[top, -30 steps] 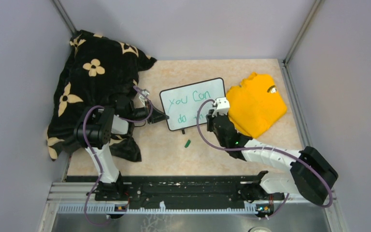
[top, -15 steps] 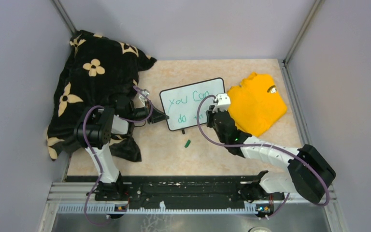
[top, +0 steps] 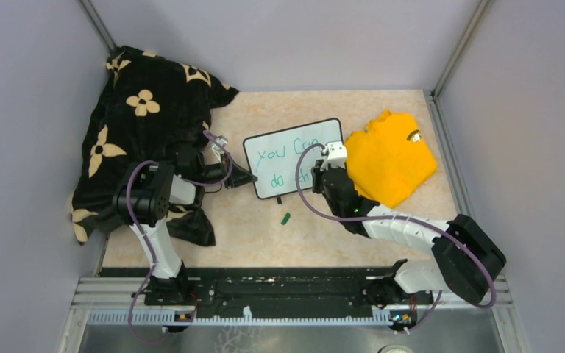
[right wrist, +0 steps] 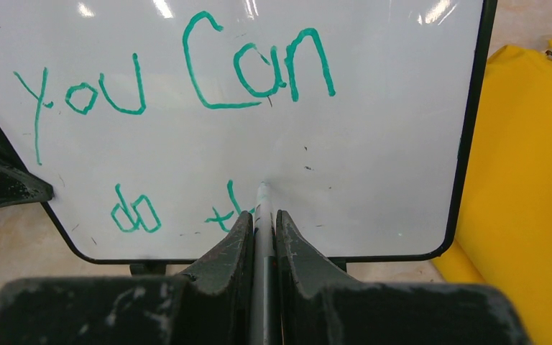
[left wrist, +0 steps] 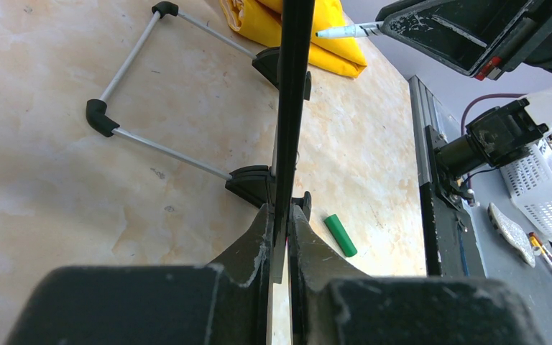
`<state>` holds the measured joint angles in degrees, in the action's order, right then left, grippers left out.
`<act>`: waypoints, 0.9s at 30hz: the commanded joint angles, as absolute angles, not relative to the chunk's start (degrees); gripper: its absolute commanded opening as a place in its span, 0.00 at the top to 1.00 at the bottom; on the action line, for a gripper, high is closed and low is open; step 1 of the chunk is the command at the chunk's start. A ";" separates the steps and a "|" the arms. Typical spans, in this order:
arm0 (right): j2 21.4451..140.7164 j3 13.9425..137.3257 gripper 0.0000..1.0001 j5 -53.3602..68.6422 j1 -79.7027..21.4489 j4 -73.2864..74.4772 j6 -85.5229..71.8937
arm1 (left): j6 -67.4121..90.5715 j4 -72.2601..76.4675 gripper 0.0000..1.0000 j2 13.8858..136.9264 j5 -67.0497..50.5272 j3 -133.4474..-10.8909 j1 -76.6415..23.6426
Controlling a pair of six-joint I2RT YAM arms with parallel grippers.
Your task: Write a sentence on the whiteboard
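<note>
I seem to be working in a robotics lab cell. Plain grey panel walls on aluminium posts box in the marble-look desk around the left gripper. Behind it a metal mounting rail carries the arm bases, and a white wire basket lies past that rail.

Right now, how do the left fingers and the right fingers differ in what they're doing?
The left fingers clamp the whiteboard's side edge; the right fingers clamp a marker, its tip at the board's face. The left fingers meet the board edge-on; the right fingers face the green writing. Both pairs are shut on something.
</note>
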<state>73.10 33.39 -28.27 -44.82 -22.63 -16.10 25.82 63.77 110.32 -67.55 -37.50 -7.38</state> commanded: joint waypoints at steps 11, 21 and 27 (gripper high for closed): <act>72.60 35.34 1.00 -27.72 -44.44 -25.31 -16.29 | 24.61 58.62 1.00 111.62 -66.41 -37.40 -8.53; 69.27 31.23 1.00 -26.45 -44.47 -24.78 -18.28 | 24.61 58.56 1.00 111.53 -66.29 -37.43 -8.53; 70.12 30.84 1.00 -26.52 -44.45 -24.50 -18.87 | 24.56 58.50 1.00 111.51 -66.36 -37.45 -8.53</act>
<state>70.78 30.44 -26.68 -44.82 -22.50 -17.69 25.82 63.75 110.32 -67.57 -37.50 -7.40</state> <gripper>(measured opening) 0.111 0.126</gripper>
